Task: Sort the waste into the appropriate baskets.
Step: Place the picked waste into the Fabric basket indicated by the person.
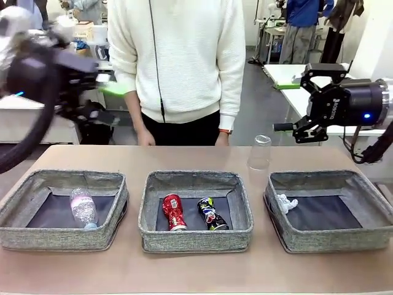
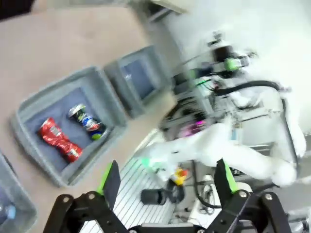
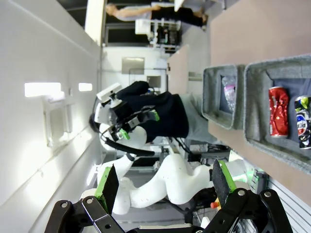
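One clear plastic cup, on table, below right claw, apart

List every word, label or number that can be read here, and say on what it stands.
None can be read for sure.
White lettering on the body of the right gripper: too small to read.
Print on the red crushed can: blurred.
Print on the dark multicoloured crushed can: blurred.
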Robot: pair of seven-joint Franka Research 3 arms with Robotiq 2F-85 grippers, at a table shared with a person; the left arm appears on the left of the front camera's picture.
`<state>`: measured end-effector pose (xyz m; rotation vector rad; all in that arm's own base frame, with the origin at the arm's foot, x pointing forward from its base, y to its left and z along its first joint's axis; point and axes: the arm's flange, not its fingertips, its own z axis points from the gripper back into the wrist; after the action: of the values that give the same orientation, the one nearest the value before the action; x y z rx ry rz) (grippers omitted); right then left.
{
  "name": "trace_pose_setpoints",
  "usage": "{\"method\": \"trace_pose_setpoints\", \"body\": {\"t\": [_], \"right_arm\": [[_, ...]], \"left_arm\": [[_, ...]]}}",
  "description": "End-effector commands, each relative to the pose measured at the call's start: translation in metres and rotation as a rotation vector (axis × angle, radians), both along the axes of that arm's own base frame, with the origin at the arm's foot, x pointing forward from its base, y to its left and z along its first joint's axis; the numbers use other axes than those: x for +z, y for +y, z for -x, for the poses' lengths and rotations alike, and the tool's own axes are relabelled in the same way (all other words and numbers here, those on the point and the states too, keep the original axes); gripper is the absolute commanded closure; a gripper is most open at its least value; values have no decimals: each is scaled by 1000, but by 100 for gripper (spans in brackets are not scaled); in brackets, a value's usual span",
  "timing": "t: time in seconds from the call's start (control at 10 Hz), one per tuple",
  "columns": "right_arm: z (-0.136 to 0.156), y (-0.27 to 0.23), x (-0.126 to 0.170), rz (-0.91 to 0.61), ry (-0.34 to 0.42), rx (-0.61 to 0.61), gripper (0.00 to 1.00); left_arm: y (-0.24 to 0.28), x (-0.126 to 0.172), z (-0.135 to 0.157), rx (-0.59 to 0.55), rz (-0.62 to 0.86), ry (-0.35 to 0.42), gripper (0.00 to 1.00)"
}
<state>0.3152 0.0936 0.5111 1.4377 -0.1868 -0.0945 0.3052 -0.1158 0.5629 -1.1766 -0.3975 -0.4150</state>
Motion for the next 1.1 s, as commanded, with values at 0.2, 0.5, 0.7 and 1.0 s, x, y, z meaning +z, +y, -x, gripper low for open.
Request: {"method": "trace_pose_setpoints", "body": {"t": [0.2,0.5,0.7,1.0], "right_arm": [[-1,1,3,-3,9,4,0],[-1,1,3,-3,9,4,0],[-1,1,3,-3,9,4,0],[-1,1,3,-3,9,4,0]], "left_arm": [[90,-91,-10,235,503,425,0],[71,-25,-2,14,332,27,0],[71,-25,-2,14,332,27,0],[71,-25,-2,14,332,27,0]]}}
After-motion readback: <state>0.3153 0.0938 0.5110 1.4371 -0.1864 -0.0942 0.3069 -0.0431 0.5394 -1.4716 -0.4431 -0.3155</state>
